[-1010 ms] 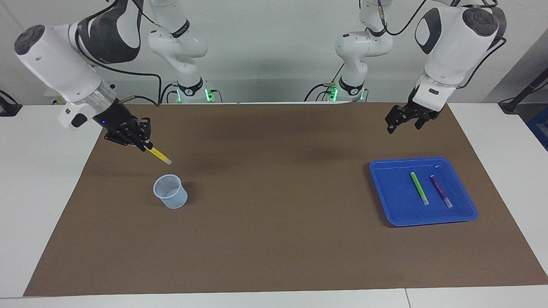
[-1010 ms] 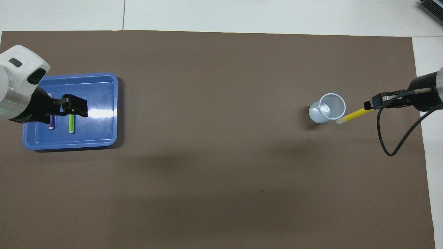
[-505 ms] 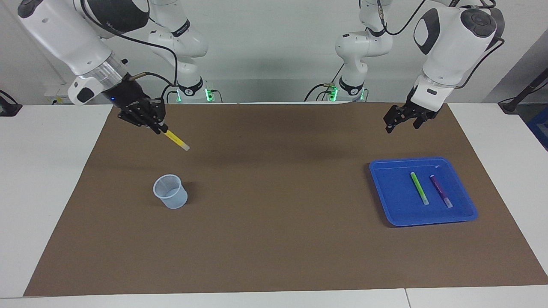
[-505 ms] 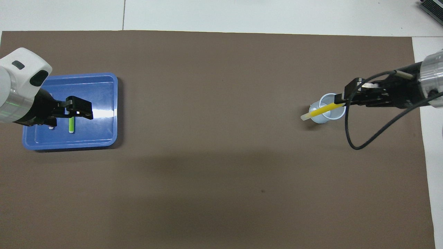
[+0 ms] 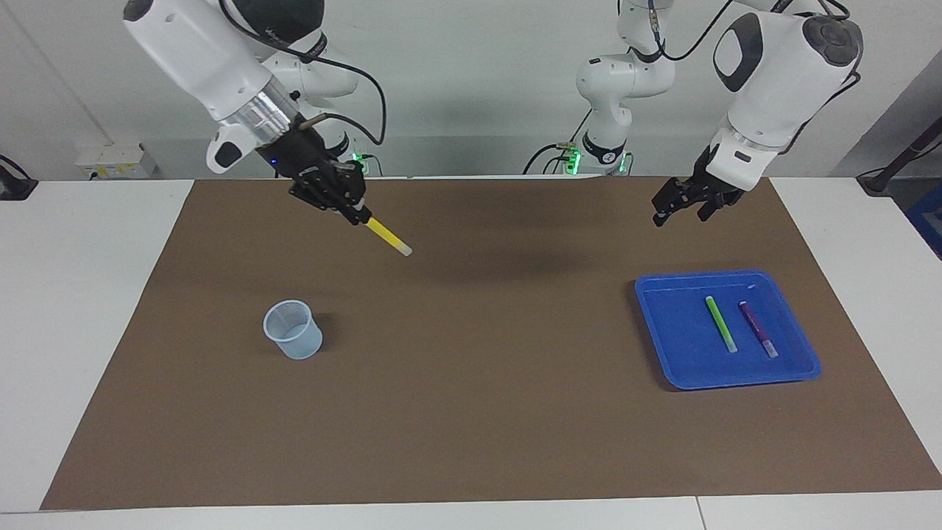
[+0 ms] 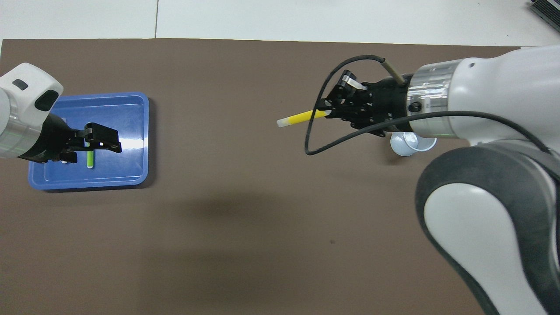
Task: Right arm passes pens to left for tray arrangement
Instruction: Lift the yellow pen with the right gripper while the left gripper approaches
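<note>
The right gripper (image 5: 352,212), clamped on the slim yellow marker pen (image 5: 388,237), has swung from the translucent cup (image 5: 293,329) toward mid-table; handover approaches. The left gripper (image 5: 681,207) waits open, empty.

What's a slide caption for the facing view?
Right hand carries the yellow pen above the mat; green pen and purple pen lie in the tray.

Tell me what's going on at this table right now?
The right gripper is shut on the yellow pen, holding it in the air over the brown mat, whitish end pointing toward the left arm's end of the table. The left gripper hangs open above the mat near the blue tray. The green pen and purple pen lie side by side in the tray, apart. A translucent cup stands upright on the mat.
</note>
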You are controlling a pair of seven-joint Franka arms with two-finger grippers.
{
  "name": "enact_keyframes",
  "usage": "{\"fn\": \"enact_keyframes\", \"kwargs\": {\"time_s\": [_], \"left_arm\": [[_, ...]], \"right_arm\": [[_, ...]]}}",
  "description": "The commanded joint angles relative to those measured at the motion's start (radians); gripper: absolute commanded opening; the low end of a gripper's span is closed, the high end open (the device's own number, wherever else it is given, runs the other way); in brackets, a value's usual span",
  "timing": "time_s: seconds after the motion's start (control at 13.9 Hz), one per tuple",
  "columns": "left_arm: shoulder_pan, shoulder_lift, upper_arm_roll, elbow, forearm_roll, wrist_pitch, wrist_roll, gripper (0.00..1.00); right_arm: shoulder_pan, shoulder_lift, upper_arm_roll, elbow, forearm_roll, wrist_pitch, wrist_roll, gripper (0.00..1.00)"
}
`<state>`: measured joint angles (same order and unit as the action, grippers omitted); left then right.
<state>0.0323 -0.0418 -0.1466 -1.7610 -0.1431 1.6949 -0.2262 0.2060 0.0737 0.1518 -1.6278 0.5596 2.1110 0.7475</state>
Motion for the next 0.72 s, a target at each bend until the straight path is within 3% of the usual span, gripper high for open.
{"fn": "enact_keyframes", "kwargs": {"time_s": [0.0, 0.36, 0.65], "left_arm": [[-0.011, -0.029, 0.004, -0.037, -0.067, 0.049, -0.019, 1.00], [-0.046, -0.029, 0.001, -0.043, -0.097, 0.077, -0.102, 1.00], [-0.048, -0.032, 0.002, -0.061, -0.309, 0.117, -0.363, 0.99]], "right_arm": [[0.051, 0.028, -0.003, -0.021, 0.127, 0.117, 0.140, 0.00], [0.168, 0.078, -0.003, -0.043, 0.171, 0.357, 0.289, 0.00], [0.223, 0.115, -0.003, -0.041, 0.171, 0.446, 0.342, 0.00]]}}
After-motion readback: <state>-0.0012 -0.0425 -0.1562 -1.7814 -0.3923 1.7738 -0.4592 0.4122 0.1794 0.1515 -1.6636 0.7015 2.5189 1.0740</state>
